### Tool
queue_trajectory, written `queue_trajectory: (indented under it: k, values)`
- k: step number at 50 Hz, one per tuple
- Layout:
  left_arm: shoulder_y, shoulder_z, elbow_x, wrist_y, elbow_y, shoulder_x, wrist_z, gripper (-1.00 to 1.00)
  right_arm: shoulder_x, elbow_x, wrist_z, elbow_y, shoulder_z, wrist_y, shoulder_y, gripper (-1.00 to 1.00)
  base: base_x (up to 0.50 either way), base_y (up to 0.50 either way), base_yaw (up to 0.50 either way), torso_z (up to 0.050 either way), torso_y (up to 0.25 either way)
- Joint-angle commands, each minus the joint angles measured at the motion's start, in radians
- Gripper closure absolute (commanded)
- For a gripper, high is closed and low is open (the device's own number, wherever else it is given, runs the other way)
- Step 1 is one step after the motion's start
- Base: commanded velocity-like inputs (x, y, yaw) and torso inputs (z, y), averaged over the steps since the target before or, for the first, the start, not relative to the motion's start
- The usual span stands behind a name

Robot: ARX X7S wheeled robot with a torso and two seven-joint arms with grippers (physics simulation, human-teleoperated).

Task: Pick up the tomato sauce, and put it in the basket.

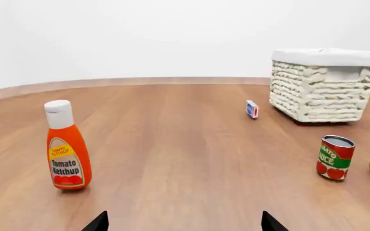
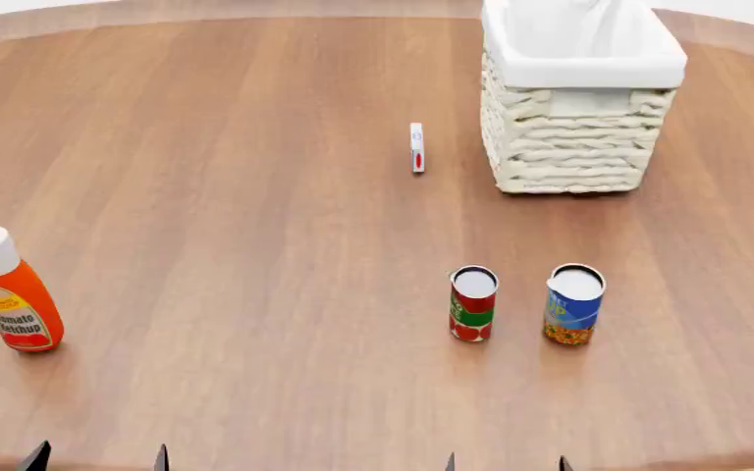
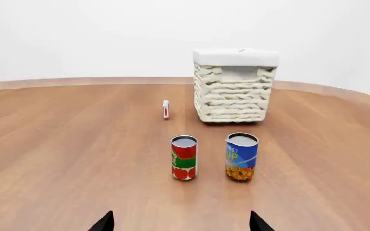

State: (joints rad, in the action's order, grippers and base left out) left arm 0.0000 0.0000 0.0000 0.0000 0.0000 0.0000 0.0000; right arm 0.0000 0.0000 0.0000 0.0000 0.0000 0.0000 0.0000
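A: Where is the sauce?

B: The sauce (image 2: 473,303) stands upright on the table (image 2: 220,196), just beside the blue can (image 2: 573,303), apart from it. The basket (image 2: 573,108) sits farther off, beyond both cans. A small box (image 2: 416,147) stands near the basket's left side, and the ketchup (image 2: 13,290) is well apart at the far left.

A: And the claws?

B: Both hang at the near edge of the table, holding nothing. The right gripper (image 3: 180,222) has its fingertips spread wide, with the sauce straight ahead between them in the wrist view. The left gripper (image 1: 183,222) is spread as well, and looks out between the ketchup and the cans.

A: How will the can handle?

B: I judge it stiff and fairly heavy for its size, a full tin that will not give under the pads. The label looks smooth, so it may slip if gripped lightly. I would take it round the middle of its side, across the green band, fingers level, with the right claw since it is lined up.

A: Any risk?

B: The blue can stands close on the right, so the outer finger needs to pass through that gap without knocking it.
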Motion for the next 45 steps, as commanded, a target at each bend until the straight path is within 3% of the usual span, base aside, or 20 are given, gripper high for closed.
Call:
queue_trajectory:
  k: [1,12,14,18,31,43,45]
  values:
    - [0.0,0.011,-0.01,0.0,0.0,-0.01,-0.011,-1.0,0.009,0.009,0.013,0.0,-0.013,0.0,0.0,-1.0,0.0,0.0,0.0,0.0,0.0]
    - [0.014,0.043,-0.077,0.049,0.022,-0.041,-0.04,-1.0,0.048,0.031,0.039,-0.015,-0.063,-0.009,-0.003,-1.0,0.0,0.0,0.0,0.0,0.0]
    - [0.011,0.037,-0.106,0.062,0.026,-0.045,-0.035,-1.0,0.056,0.004,0.057,-0.056,-0.075,0.001,-0.007,-1.0,0.0,0.0,0.0,0.0,0.0]
    - [0.018,0.07,-0.023,0.095,0.06,-0.06,-0.076,-1.0,0.071,0.006,0.057,-0.216,-0.09,0.113,-0.011,-1.0,0.0,0.0,0.0,0.0,0.0]
    - [0.035,-0.021,-0.135,-0.34,0.689,-0.111,-0.134,-1.0,0.115,-0.022,0.059,-0.736,-0.135,0.528,0.002,-1.0,0.0,0.0,0.0,0.0,0.0]
    - [-0.04,-0.067,-0.206,-0.543,0.883,-0.149,-0.171,-1.0,0.122,-0.042,0.081,-0.97,-0.151,0.769,0.08,-1.0,0.0,0.0,0.0,0.0,0.0]
    - [-0.06,-0.145,-0.35,-0.605,0.932,-0.137,-0.15,-1.0,0.122,-0.047,0.082,-1.012,-0.148,0.838,0.109,-1.0,0.0,0.0,0.0,0.0,0.0]
